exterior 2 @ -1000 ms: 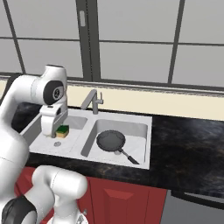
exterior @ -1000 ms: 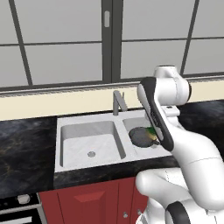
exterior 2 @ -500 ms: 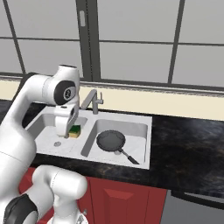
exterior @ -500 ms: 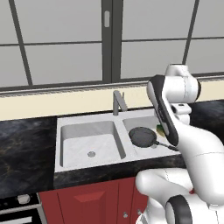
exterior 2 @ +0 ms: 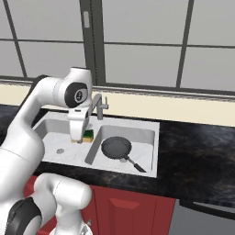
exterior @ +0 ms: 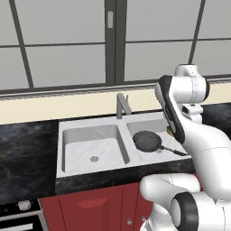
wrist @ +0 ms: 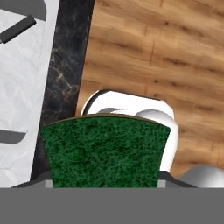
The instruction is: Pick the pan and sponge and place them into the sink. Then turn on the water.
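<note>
The black pan (exterior 2: 116,147) lies in the right basin of the sink (exterior 2: 151,151), with its handle pointing toward the front right. It also shows as the pan (exterior: 147,140) in the left base view. My gripper (exterior 2: 78,137) hangs above the sink, shut on the yellow and green sponge (exterior 2: 87,134). In the hand view the sponge's green face (wrist: 105,151) lies between the fingers, which show at both sides of it. A sliver of the sponge (exterior: 170,131) peeks out behind my forearm. No water runs from the grey faucet (exterior 2: 97,104).
Black stone counter (exterior 2: 197,151) surrounds the sink, with a window wall behind it. The left basin (exterior: 92,149) holds nothing but its drain. Red cabinet fronts (exterior: 90,207) stand below, and the hand view looks past the counter's front edge (wrist: 65,78) to wooden floor (wrist: 166,52).
The arm has swung to the right over the sink with the sponge still in the gripper. The pan has stayed where it was in the right basin.
</note>
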Robot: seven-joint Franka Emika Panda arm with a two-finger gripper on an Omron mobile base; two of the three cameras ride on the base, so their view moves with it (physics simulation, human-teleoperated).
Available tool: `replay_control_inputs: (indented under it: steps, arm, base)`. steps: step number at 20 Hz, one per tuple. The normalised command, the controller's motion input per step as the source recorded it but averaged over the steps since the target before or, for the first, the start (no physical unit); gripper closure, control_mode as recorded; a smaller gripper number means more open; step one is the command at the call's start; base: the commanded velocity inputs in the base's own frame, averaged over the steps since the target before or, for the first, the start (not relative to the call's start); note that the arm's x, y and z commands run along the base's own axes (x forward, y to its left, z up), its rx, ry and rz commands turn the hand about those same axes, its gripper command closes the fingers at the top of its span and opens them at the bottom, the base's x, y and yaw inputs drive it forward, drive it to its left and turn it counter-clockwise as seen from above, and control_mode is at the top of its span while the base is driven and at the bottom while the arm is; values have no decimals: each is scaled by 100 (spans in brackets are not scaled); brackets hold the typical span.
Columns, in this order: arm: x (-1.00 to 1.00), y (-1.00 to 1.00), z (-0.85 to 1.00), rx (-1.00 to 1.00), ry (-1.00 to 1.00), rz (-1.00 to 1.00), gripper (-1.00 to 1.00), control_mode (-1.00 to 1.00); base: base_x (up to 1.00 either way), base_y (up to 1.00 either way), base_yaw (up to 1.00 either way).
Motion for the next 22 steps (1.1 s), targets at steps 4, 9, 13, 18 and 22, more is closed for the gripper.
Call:
replay_control_inputs:
  steps: [4,9,13,18,22]
  arm:
    - [8,-27,-1,0,0,5,100,-100]
    - [0,-24,-1,0,0,4,100,-100]
    - [7,-17,-1,-3,-1,3,100,-100]
    - [11,-12,-16,-1,-4,0,100,-100]
    - [12,-13,-21,0,-3,1,100,-100]
  base:
    - [0,0,0]
    - [0,0,0]
    - [0,0,0]
    - [0,0,0]
    - [0,0,0]
